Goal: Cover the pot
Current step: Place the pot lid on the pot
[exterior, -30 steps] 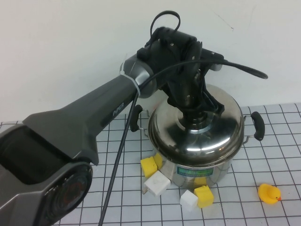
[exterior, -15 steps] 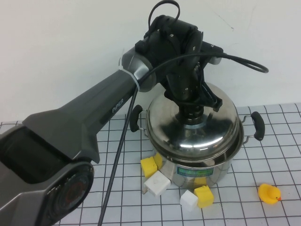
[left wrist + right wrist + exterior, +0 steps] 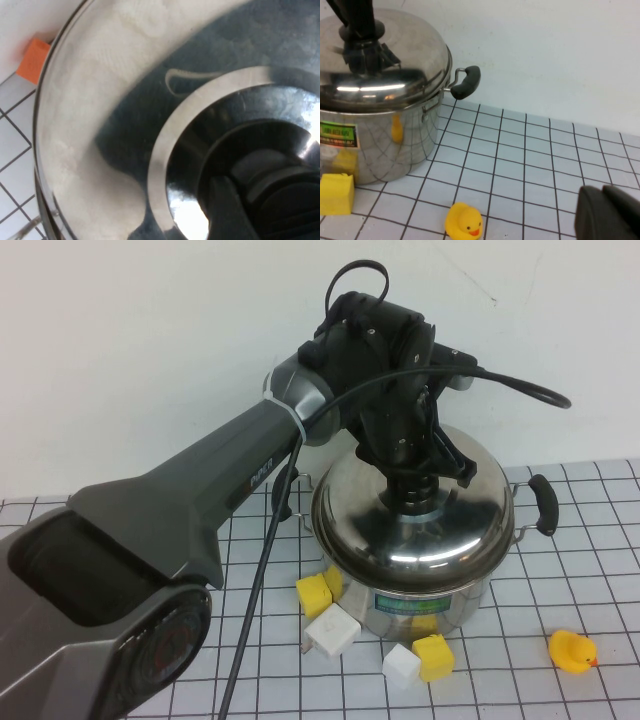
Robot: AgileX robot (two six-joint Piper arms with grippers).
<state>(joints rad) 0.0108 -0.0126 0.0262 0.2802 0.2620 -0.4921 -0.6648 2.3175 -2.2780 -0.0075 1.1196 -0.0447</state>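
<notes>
The steel pot (image 3: 425, 595) with a green-blue label stands on the gridded mat, and it also shows in the right wrist view (image 3: 385, 145). The domed steel lid (image 3: 400, 540) lies on the pot's rim, roughly level. My left gripper (image 3: 415, 485) reaches down from above and is shut on the lid's black knob (image 3: 270, 180). The left wrist view shows the lid (image 3: 100, 125) up close. My right gripper (image 3: 607, 212) is shut and empty, well above the mat to the right of the pot, outside the high view.
Yellow blocks (image 3: 314, 593) and white blocks (image 3: 331, 632) lie against the pot's front. A yellow rubber duck (image 3: 572, 651) sits on the mat at the front right, also in the right wrist view (image 3: 464, 221). The pot's right handle (image 3: 538, 502) sticks out. A white wall stands behind.
The lid was tilted over the pot and now lies level on the rim. My left gripper stays on the knob.
</notes>
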